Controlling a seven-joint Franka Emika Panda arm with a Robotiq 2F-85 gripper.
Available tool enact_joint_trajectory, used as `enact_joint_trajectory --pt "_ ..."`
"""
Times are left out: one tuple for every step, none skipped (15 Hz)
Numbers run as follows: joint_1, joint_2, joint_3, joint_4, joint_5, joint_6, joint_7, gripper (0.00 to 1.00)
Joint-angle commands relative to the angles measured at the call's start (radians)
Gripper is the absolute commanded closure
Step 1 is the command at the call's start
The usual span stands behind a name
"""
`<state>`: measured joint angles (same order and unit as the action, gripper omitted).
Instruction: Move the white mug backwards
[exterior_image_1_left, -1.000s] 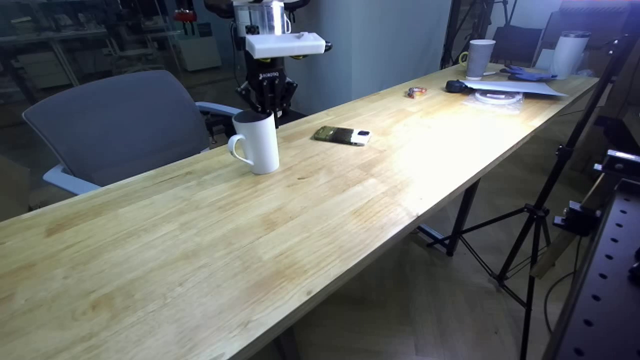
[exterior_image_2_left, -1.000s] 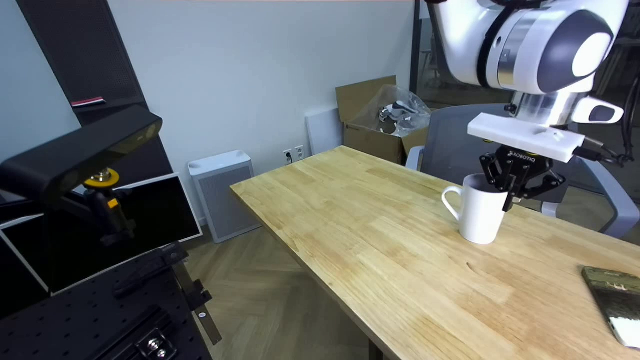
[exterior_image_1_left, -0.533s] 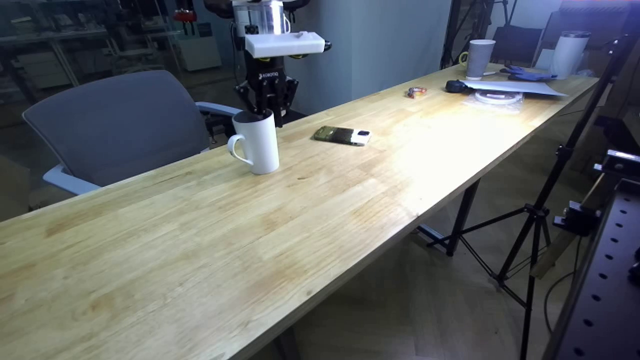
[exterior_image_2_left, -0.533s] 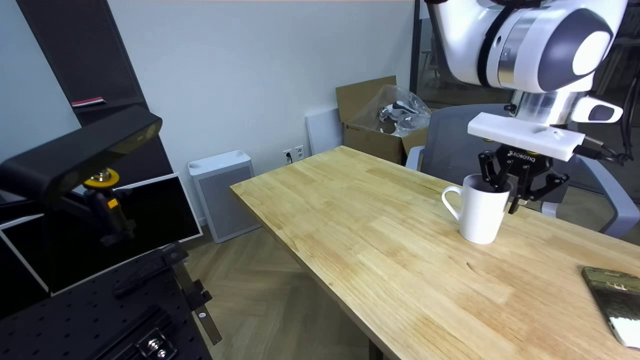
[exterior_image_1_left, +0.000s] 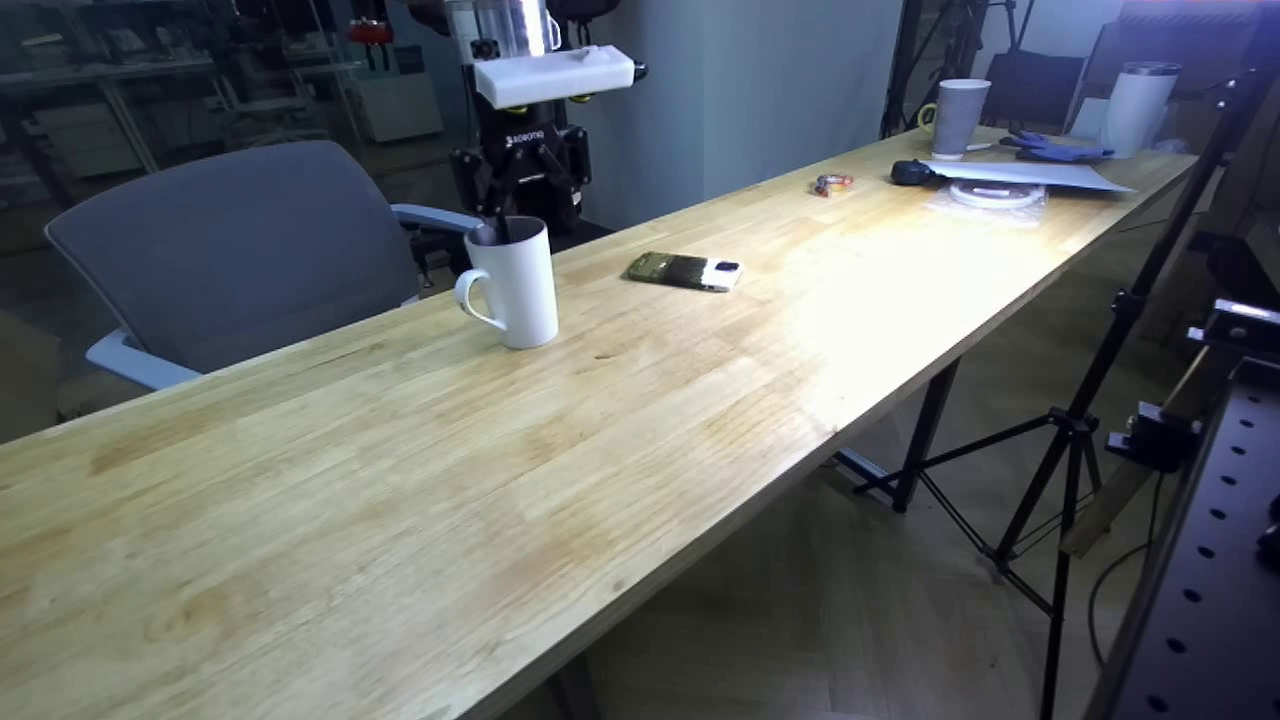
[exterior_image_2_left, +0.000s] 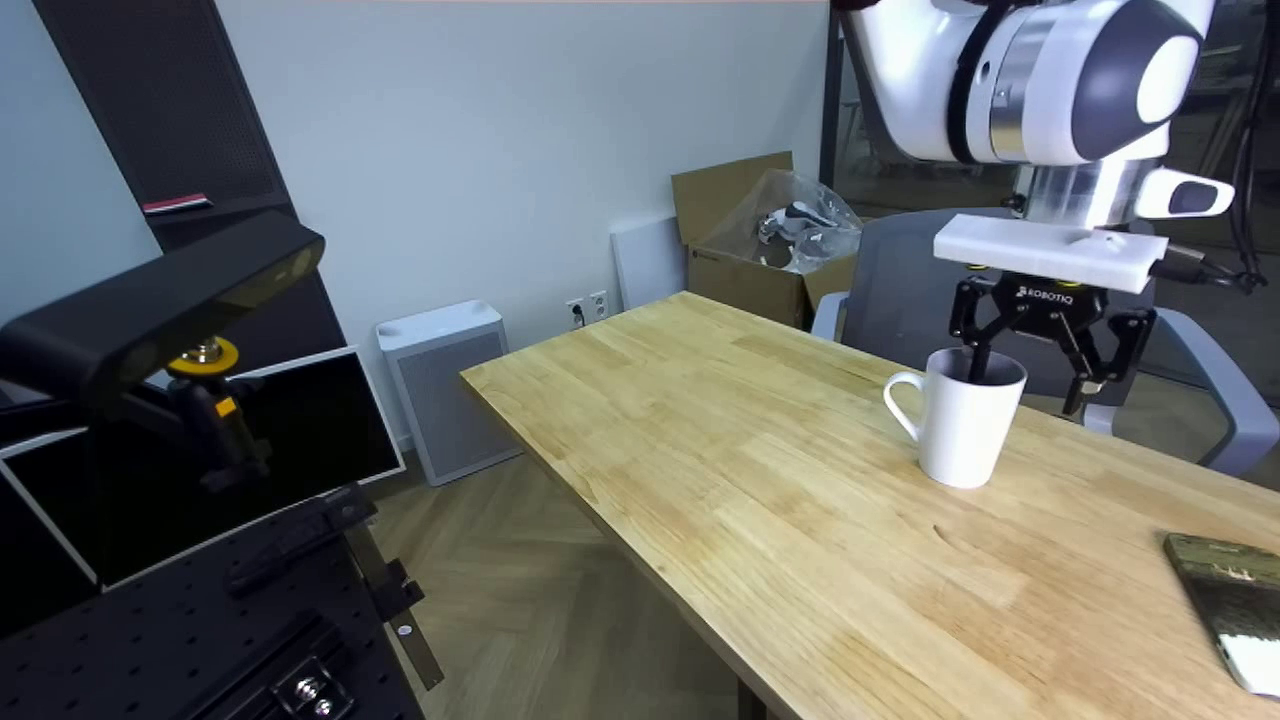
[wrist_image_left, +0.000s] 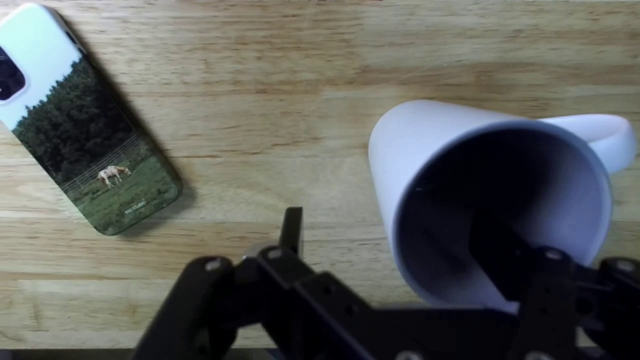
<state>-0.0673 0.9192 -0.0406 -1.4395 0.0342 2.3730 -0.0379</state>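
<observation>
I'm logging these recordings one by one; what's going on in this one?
A robot arm has its pincer at the white mug, jaws open, with one finger inside the mug and the other outside it. So the mug isn't gripped; it stands upright on the wooden table. A phone lies apart from it on the same table. The job is to move the mug backwards; whether that's done, these pictures don't show.

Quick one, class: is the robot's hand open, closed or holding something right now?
Hand: open, one finger inside the white mug, the other outside and clear of it; nothing gripped.
</observation>
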Motion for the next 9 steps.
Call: enact_joint_trajectory --pt "0.029 0.008 -0.026 0.057 -0.034 -0.054 0.053 0.00" --pt "0.029 -0.003 -0.026 0.059 -0.038 -0.066 0.054 0.00" --pt "0.030 -0.007 -0.026 0.064 -0.038 -0.071 0.054 0.00" --pt "0.028 -0.021 -0.025 0.067 -0.038 -0.087 0.052 0.00" --pt "0.025 -0.037 -0.025 0.066 -0.037 -0.101 0.049 0.00" --pt "0.020 -0.054 -0.021 0.061 -0.032 -0.110 0.042 0.00" --pt "0.013 -0.078 -0.016 0.046 -0.026 -0.102 0.035 0.00" --pt "0.001 -0.107 -0.006 0.023 -0.016 -0.101 0.018 0.00" --pt "-0.005 -0.131 -0.003 0.005 -0.011 -0.097 0.010 0.00"
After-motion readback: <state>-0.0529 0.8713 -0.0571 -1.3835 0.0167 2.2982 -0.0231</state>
